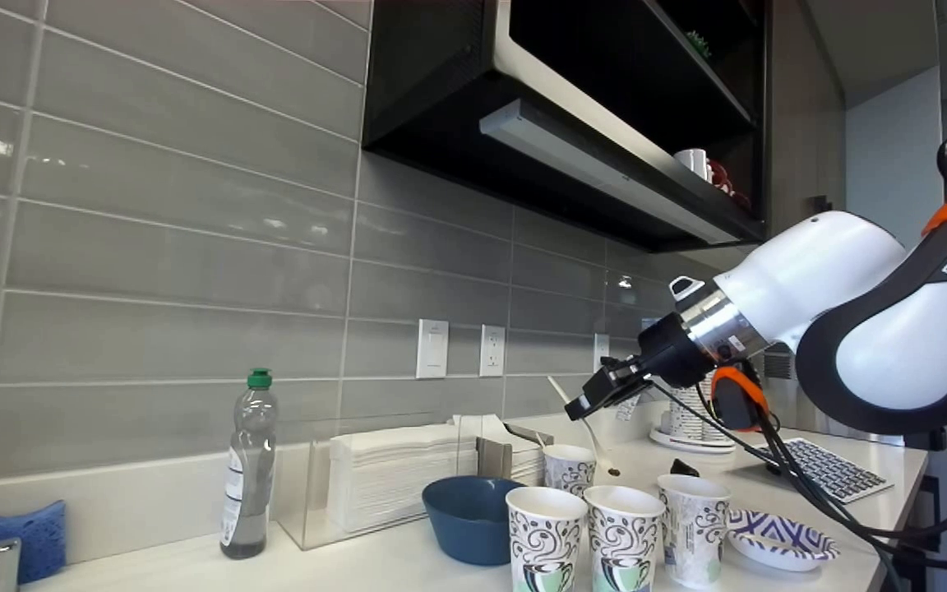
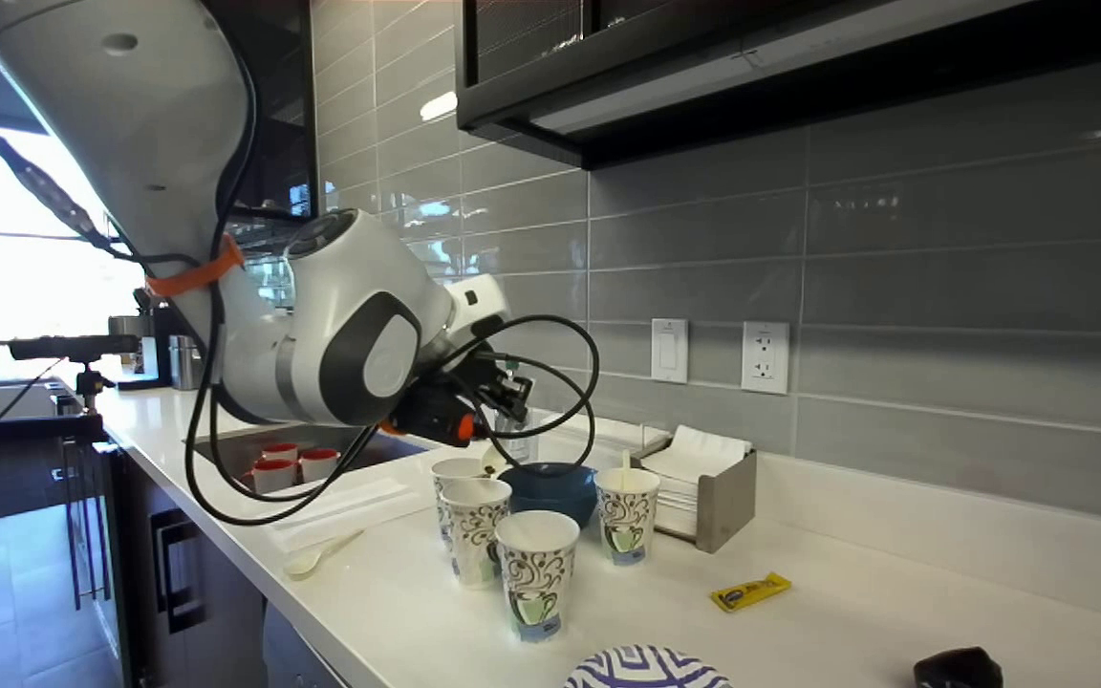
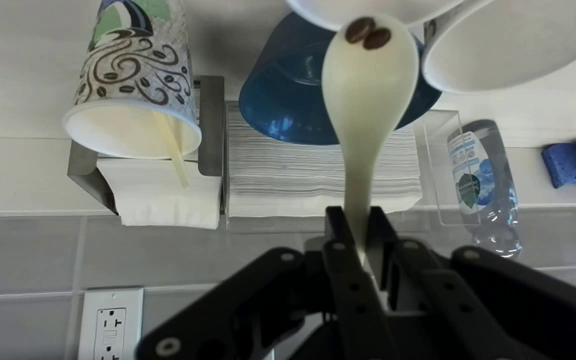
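My gripper [image 3: 360, 222] is shut on the handle of a pale spoon [image 3: 368, 95], held above the counter with its bowl tilted downward. Two dark coffee beans [image 3: 368, 33] sit near the spoon's tip. The spoon also shows in an exterior view [image 1: 597, 448]. In the wrist view the spoon overlaps a dark blue bowl [image 3: 288, 105], which stands among several patterned paper cups in both exterior views. One paper cup [image 3: 133, 85] has a thin stick in it, seen also in an exterior view [image 2: 627, 516]. Other cups [image 1: 547, 534] stand in front of the blue bowl.
A napkin holder [image 2: 727, 506] stands against the wall beside a soap bottle [image 1: 247, 485]. A purple-patterned paper bowl [image 1: 782, 543], a yellow packet [image 2: 749, 592], a black object [image 2: 958, 667] and another spoon [image 2: 316, 556] lie on the counter. A cabinet [image 1: 605, 156] hangs above.
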`<state>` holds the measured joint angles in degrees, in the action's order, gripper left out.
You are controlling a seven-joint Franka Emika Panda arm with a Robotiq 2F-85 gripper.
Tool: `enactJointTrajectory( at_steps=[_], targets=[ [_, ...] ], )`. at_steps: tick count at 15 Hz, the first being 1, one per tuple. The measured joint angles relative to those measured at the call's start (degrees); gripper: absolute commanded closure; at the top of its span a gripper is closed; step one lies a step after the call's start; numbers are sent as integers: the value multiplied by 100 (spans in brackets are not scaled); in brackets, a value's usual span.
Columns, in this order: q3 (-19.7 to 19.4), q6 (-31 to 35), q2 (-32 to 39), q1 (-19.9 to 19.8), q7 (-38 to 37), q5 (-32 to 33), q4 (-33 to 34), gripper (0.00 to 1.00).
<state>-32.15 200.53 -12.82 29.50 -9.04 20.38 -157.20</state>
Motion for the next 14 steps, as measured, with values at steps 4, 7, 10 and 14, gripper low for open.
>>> enactJointTrajectory(
  at_steps=[4, 7, 10, 14],
  targets=[
    [-611, 212, -119, 402, -499, 654, 4, 97],
    [-922, 222, -196, 525, -696, 1008, 3, 97],
    [-1231, 218, -268, 671, -917, 1443, 3, 97],
    [-1578, 157, -345, 851, -1186, 1913, 0, 97]
  ],
)
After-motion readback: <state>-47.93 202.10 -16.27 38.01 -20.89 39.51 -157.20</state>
